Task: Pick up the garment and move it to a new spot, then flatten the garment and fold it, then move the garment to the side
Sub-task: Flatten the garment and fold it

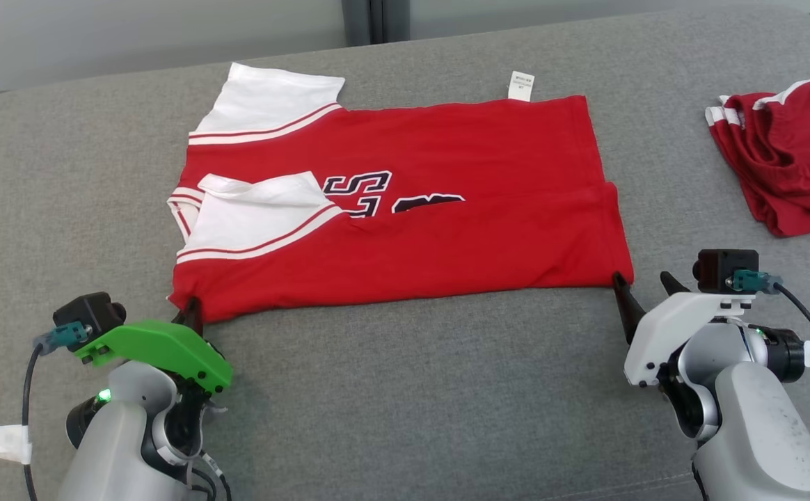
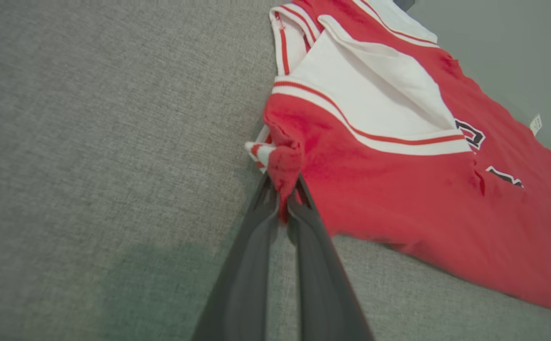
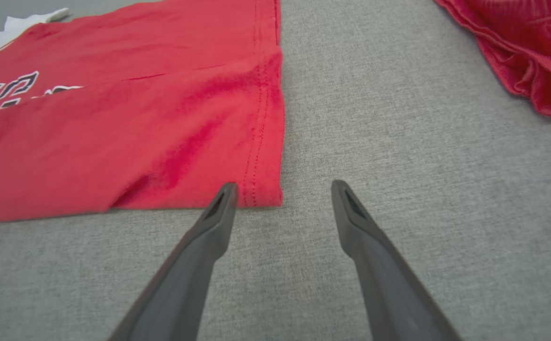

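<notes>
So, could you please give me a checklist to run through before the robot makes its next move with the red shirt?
1. Left gripper shut on the red shirt's near left corner: ok.
2. Right gripper holding the near right corner: not ok; its jaws are open and the hem lies beside one finger.
3. Left grip catches every layer: cannot tell.
4. Far sleeve folded in: not ok; it lies spread out.
5. Second red garment apart from the shirt: ok.
</notes>
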{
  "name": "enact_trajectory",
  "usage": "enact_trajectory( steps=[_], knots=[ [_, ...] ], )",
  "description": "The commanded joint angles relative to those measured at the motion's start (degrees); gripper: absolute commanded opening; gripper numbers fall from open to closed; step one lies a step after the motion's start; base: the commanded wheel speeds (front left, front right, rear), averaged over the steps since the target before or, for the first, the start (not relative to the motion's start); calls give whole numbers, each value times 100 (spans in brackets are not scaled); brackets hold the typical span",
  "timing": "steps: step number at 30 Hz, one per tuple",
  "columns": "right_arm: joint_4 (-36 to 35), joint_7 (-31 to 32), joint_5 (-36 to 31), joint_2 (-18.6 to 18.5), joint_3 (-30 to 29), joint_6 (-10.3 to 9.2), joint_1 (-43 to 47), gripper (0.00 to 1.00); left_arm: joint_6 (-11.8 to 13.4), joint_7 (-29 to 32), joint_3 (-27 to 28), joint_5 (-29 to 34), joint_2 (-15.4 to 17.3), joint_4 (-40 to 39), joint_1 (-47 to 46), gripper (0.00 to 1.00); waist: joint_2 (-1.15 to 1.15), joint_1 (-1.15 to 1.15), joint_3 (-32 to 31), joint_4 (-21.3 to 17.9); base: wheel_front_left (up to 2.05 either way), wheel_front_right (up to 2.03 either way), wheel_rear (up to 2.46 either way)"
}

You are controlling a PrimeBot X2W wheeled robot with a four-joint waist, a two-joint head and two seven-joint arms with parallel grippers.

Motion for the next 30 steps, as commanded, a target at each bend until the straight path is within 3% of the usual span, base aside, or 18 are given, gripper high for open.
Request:
enact_trajectory(
  steps=[1,8,9,10,14,15,22,30],
  knots=[
    [146,-89,68,3,-22,-3,-121,100,-39,-61,12,-21,10,-27,50,0,0,0,7,92,0,0,0],
    [1117,-408,481,0,-58,-3,-553,100,-101,-208,1,-57,-44,-105,224,0,0,0,-30,253,0,0,0],
    [1298,-446,570,0,-43,-3,-622,89,-120,-222,-17,-63,-58,-97,259,0,0,0,-44,276,0,0,0],
    [1431,-471,596,-2,-31,-3,-672,49,-133,-237,-24,-69,-69,-90,274,0,0,0,-56,290,0,0,0],
    [1914,-684,598,1,5,-3,-839,5,-213,-339,-39,-111,-137,-86,314,0,0,0,-137,343,0,0,0],
    [1974,-781,628,1,20,-3,-894,0,-238,-379,-32,-124,-142,-97,342,0,0,0,-164,347,0,0,0],
    [1819,-1144,659,-5,14,-3,-887,0,-362,-588,-20,-136,-99,-490,511,0,0,0,-443,315,0,0,0],
    [549,-745,961,-62,-34,-3,54,0,-305,-443,-106,-254,-69,-1761,1395,0,0,0,-750,294,0,0,0]
  ],
)
